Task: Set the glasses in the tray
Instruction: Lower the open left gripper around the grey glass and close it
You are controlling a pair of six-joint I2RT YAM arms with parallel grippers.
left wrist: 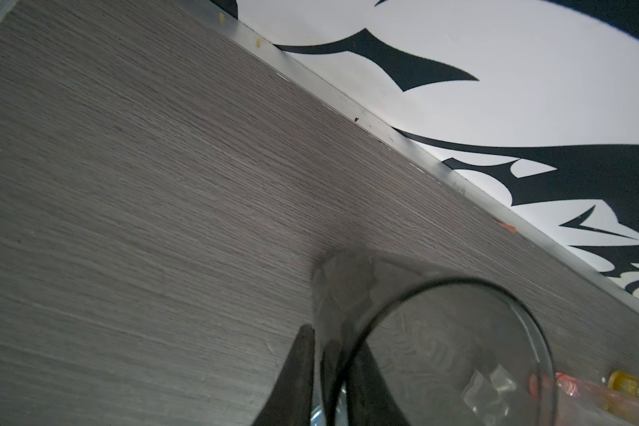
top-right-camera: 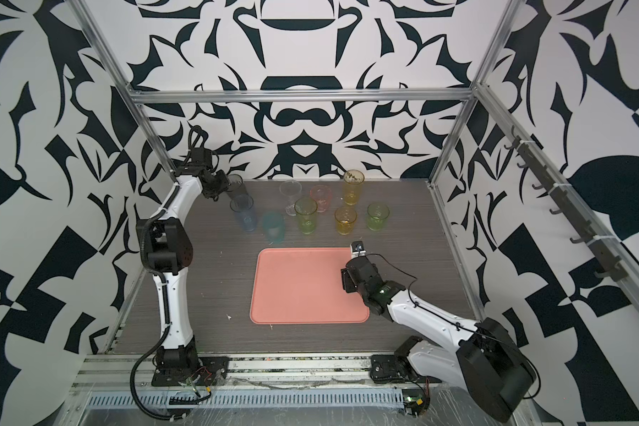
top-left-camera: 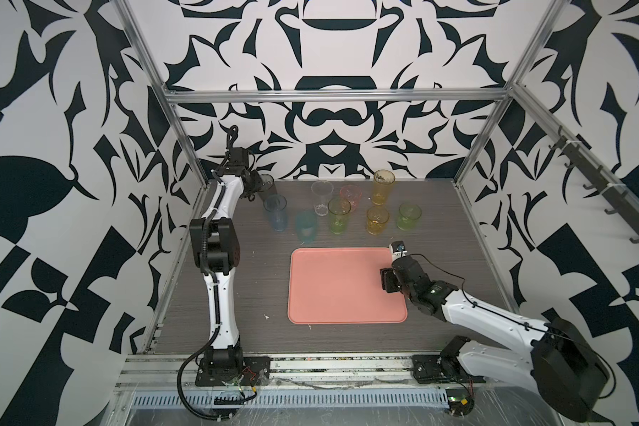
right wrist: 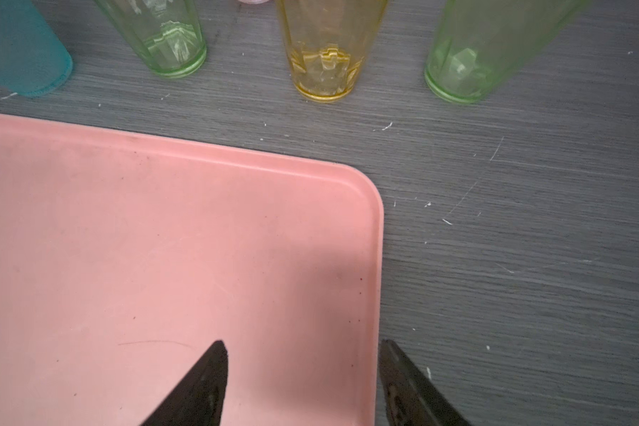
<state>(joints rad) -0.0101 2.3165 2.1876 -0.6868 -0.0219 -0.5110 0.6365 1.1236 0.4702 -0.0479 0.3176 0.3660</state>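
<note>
Grey woodgrain table point(top-left-camera: 259, 280): left gripper point(left wrist: 332, 337) jaws narrow, astride the thin wall of the translucent smoky grey glass point(left wrist: 439, 332); a firm pinch cannot be told. Right gripper point(right wrist: 302, 343) gapes wide over a rounded corner of the matte salmon tray point(right wrist: 163, 221), ribbed yellow tumbler point(right wrist: 325, 55) upright beyond its tips

Left wrist view: the frame edge cuts off the smoky grey tumbler point(left wrist: 439, 332) and both fingers point(left wrist: 292, 383) of the left gripper point(left wrist: 332, 341). One finger shows only dimly through the tinted wall, so contact cannot be judged. Right wrist view: the teal tumbler point(right wrist: 19, 55), green tumbler point(right wrist: 166, 40), yellow tumbler point(right wrist: 325, 55) and other green tumbler point(right wrist: 473, 55) lose their rims to the frame edge, and the tray point(right wrist: 163, 221) two sides. A pink sliver point(right wrist: 253, 1) is unidentifiable. The right gripper point(right wrist: 303, 345) shows fingertips only; in both top views its body hides them.
</note>
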